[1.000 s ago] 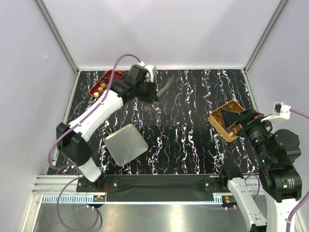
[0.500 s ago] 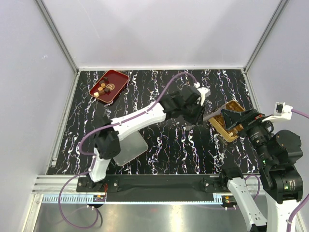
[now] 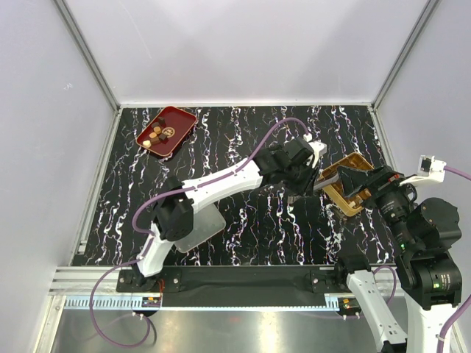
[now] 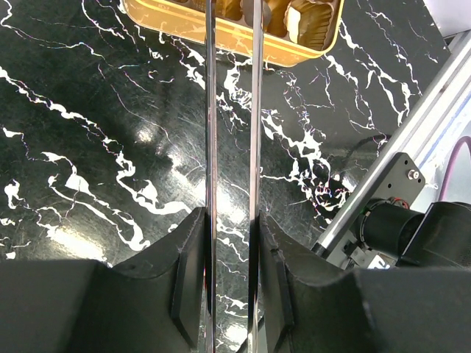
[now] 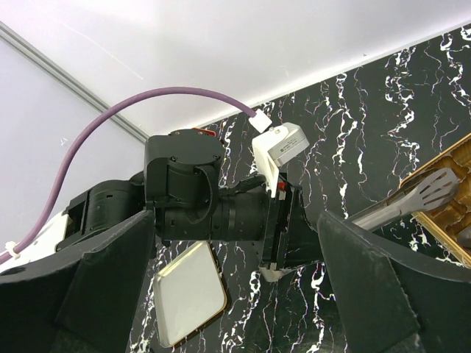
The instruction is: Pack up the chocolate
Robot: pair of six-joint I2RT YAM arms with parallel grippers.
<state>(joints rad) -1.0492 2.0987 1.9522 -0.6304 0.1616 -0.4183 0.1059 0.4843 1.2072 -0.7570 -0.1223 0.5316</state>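
Observation:
Several small chocolate pieces [image 3: 157, 134] lie on the red tray [image 3: 176, 120] at the back left. More pieces [image 4: 297, 18] sit in the gold compartmented box [image 4: 243, 43], which stands at the right [image 3: 337, 193]. My left gripper [image 3: 303, 176] is shut on metal tongs [image 4: 210, 110], seen between its jaws in the left wrist view [image 4: 230, 220]. The tong tips reach over the box's near edge; whether they hold a piece is hidden. My right gripper [image 3: 358, 179] hovers open and empty over the box, jaws wide apart [image 5: 235, 228]. The tongs [image 5: 412, 198] show there too.
The box's pale square lid [image 3: 200, 226] lies at the front left, partly under the left arm; it also shows in the right wrist view [image 5: 188, 294]. The left arm stretches diagonally across the middle of the marbled black table [image 3: 250, 228]. Enclosure walls stand on three sides.
My left arm has swung from the red tray at the back left across to the gold box, carrying the tongs. The right arm has not moved.

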